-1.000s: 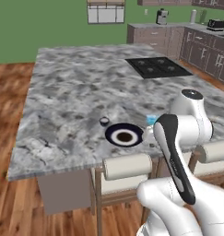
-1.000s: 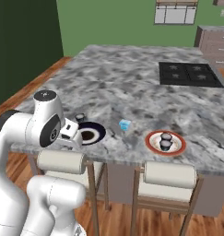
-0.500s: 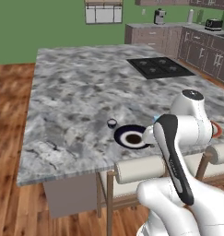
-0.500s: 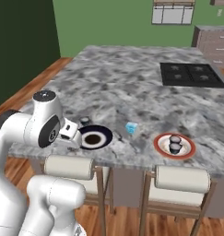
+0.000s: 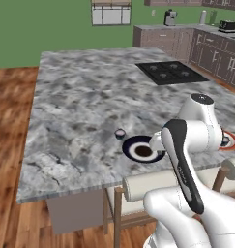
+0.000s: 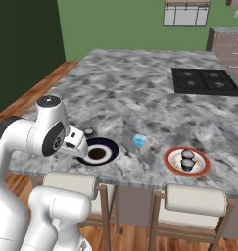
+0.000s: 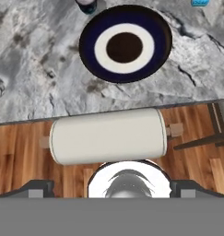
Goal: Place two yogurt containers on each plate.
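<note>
Gripper (image 7: 111, 186) hangs open, empty, short of the navy plate (image 7: 90, 53); best drop straight onto the cup (image 5: 120, 133) beside it.

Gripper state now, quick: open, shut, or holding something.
Gripper: open, holding nothing; it hangs above the stool cushion at the counter's edge, short of the navy plate.
</note>
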